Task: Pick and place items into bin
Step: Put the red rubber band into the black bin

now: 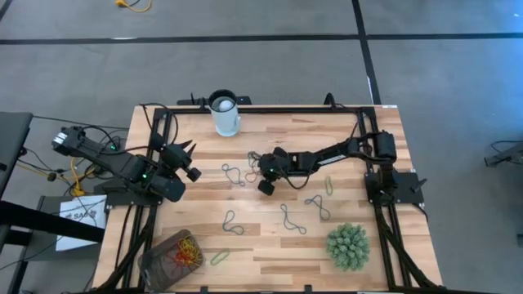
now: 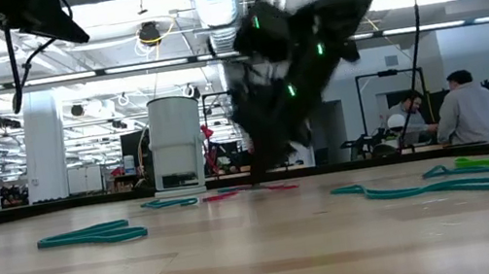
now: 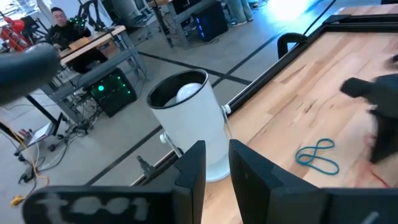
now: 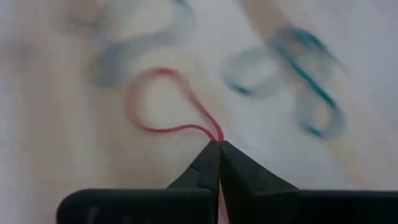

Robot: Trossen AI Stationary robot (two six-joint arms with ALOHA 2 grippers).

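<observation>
The right end effector (image 4: 219, 146) is seen pinched fully together on a red band (image 4: 163, 102), the tips meeting right where the band's loop narrows. The loop lies flat on the tabletop (image 1: 270, 245), fanned out ahead of the tips, its long axis running forward from the fingers. In the high view that end effector (image 1: 255, 167) is down at the tabletop's middle, toward the far edge.

The bin (image 1: 172, 260) sits at the near left corner, well apart from the grip, so the carry is judged to run diagonally across the tabletop toward the left arm's side. Red and yellow bands are already heaped inside it; their number cannot be told.

The left end effector (image 3: 216, 163) is held above the far left part of the tabletop, pointed at the white cup (image 3: 188, 121), with a slim gap between its fingers and nothing in it. The red band lies nearer the right arm.

A count of loose bands is taken from above: five dark ones, one green (image 1: 328, 186) under the right arm, one green (image 1: 219, 258) just beside the bin, plus the pinched red one. One bin, one cup and one spiky plant ball (image 1: 348, 247) are counted. Teal bands (image 2: 93, 237) are seen lying flat in the low view.
</observation>
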